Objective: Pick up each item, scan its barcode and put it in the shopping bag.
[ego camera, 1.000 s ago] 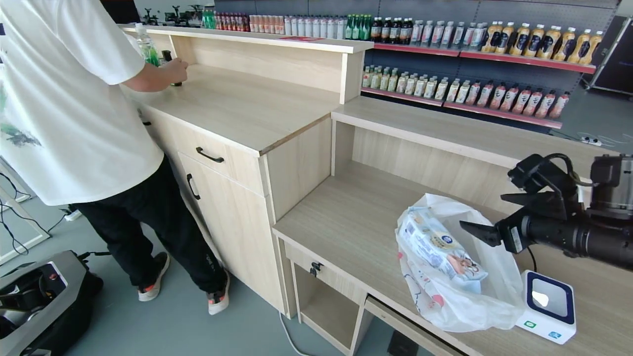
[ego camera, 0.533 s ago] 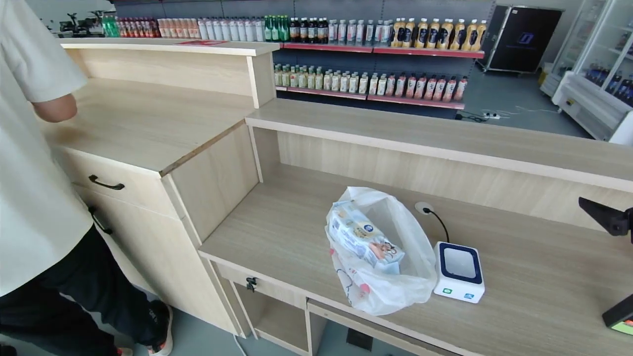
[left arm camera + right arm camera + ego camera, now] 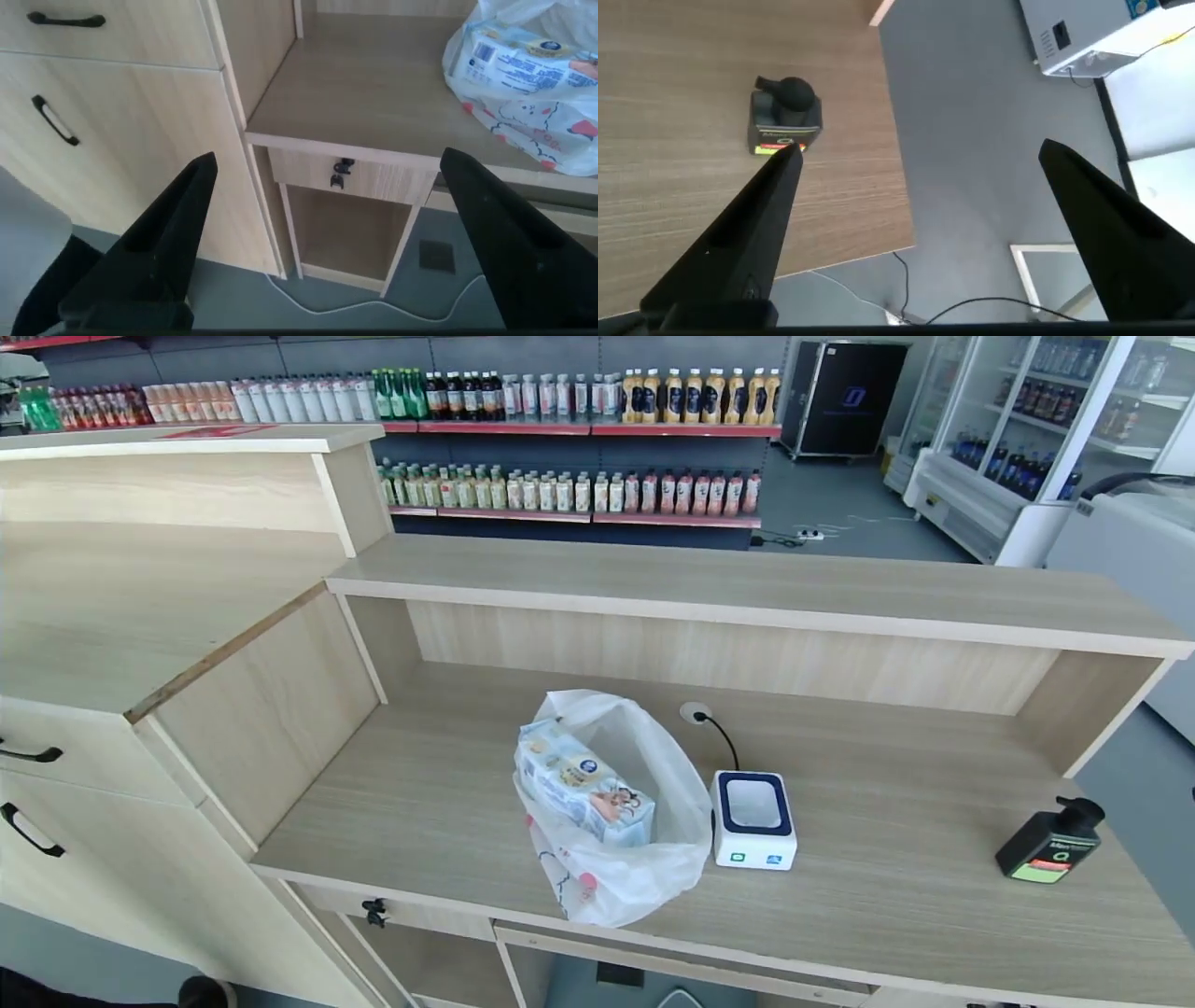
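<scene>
On counter [image 3: 887, 896]: bag [image 3: 635, 882] centre, scanner [image 3: 752, 819] just right, bottle [image 3: 1046, 845] far right. Drink shelves [image 3: 579, 518] behind. Spread apart, empty: left gripper [image 3: 329, 157], right gripper [image 3: 920, 149].

Barcode scanner [image 3: 752, 819]: small white box, dark-blue frame around a pale window facing up, standing flat. Shopping bag [image 3: 607, 887]: thin translucent white plastic with red and dark print, slumped just beside the scanner on its left, mouth open upward. Pack [image 3: 583, 793]: soft rectangular packet, pale blue and white with a printed picture, lying tilted inside the bag, its upper face showing through the mouth. Pump bottle [image 3: 1047, 840]: black, squat, green-and-red label, standing well apart to the scanner's right.
</scene>
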`<state>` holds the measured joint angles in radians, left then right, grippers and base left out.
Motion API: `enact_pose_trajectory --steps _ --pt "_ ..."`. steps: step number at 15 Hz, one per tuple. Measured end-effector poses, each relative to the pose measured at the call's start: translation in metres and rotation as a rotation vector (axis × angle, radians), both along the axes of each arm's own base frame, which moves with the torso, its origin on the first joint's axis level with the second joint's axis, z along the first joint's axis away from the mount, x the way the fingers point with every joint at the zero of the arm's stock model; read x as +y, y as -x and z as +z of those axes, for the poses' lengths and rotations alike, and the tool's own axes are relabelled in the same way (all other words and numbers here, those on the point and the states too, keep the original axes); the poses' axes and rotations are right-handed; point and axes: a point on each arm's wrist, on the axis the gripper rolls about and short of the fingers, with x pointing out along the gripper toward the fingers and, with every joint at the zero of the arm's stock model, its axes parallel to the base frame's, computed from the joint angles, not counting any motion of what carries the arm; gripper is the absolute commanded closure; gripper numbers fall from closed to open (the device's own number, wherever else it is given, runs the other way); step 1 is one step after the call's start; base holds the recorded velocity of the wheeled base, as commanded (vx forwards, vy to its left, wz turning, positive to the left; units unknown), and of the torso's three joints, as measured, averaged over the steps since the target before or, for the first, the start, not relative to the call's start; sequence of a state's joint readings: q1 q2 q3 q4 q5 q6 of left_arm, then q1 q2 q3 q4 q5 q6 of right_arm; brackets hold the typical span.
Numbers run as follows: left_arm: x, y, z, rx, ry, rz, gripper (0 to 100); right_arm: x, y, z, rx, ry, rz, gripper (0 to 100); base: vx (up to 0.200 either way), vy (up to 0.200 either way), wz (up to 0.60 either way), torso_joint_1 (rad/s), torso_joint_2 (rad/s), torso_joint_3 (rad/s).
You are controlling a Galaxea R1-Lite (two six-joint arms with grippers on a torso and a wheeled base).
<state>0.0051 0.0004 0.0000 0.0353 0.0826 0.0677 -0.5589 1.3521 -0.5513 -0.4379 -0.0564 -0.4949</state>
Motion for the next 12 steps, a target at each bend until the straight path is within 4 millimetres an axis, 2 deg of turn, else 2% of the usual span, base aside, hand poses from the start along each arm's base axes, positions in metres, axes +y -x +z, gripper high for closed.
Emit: enact_pose_trajectory --steps 3,6,9,12 --pt "0.0 0.0 0.0 0.0 0.0 -0.001 0 -0.046 -0.01 -0.018 0.036 0.009 -0.128 0 0.0 0.0 0.0 0.0 0.0 0.0" --pt "0.0 0.0 0.0 0.0 0.0 -0.001 0 -0.083 0.003 -0.037 0.107 0.015 -0.215 0 0.0 0.0 0.0 0.0 0.0 0.0" --pt "0.0 0.0 0.0 0.0 0.0 -0.001 0 -0.096 0.015 -0.052 0.148 -0.025 -0.169 0 0.0 0.0 0.0 0.0 0.0 0.0" --pt "0.0 0.0 0.0 0.0 0.0 0.0 0 -0.1 0.016 -0.059 0.125 -0.071 -0.09 0 0.0 0.0 0.0 0.0 0.0 0.0"
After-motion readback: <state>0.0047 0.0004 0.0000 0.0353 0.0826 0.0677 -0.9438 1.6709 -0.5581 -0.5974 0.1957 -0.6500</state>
